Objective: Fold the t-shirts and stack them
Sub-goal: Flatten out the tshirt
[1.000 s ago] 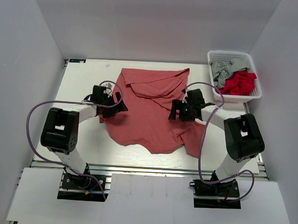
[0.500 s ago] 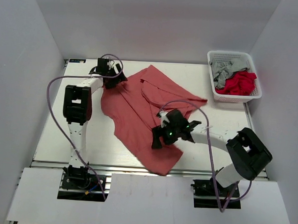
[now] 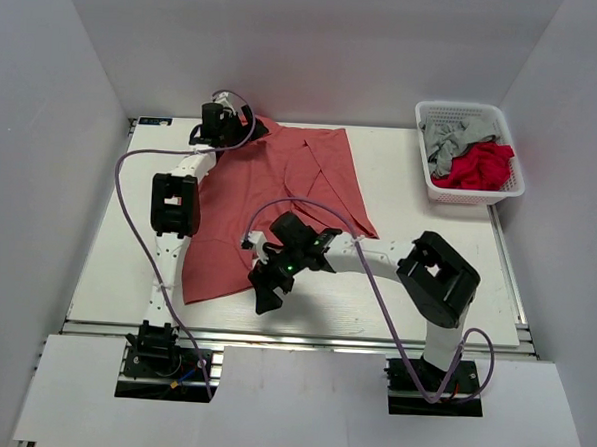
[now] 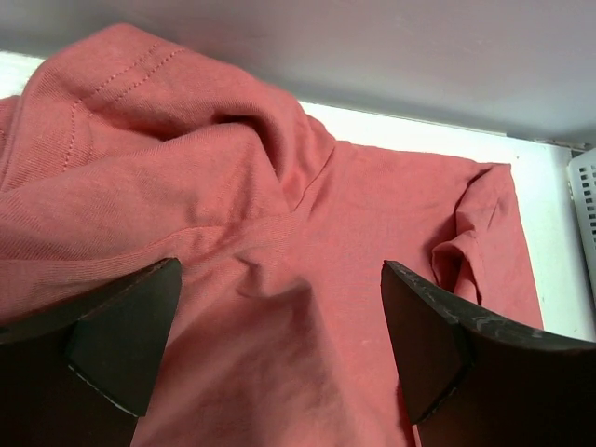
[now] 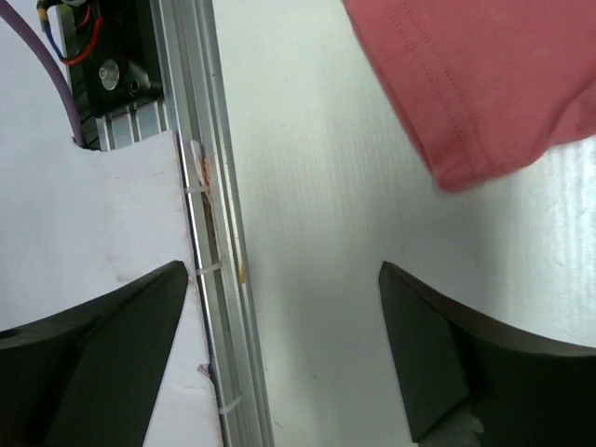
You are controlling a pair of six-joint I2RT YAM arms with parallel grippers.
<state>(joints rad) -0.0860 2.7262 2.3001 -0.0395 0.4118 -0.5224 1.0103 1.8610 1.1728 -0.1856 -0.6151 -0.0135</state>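
A salmon-red t-shirt (image 3: 281, 183) lies spread and creased on the white table, running from the far middle to the near left. My left gripper (image 3: 241, 130) is at the shirt's far end, open, its jaws wide apart just above bunched cloth (image 4: 326, 205) and gripping nothing. My right gripper (image 3: 267, 298) is open and empty over bare table by the front rail. One hemmed corner of the shirt (image 5: 494, 84) lies just beyond its fingers. The left gripper (image 4: 279, 279) and right gripper (image 5: 281, 275) both show a wide gap.
A white basket (image 3: 463, 107) at the far right holds grey cloth (image 3: 451, 139) and red cloth (image 3: 479, 166); its edge shows in the left wrist view (image 4: 585, 214). The aluminium front rail (image 5: 209, 279) runs under the right gripper. White walls enclose the table.
The shirt has swung round and been dragged left, now lying far-middle to near-left. My left gripper moved back toward the far edge; my right moved left toward the front rail, off the cloth.
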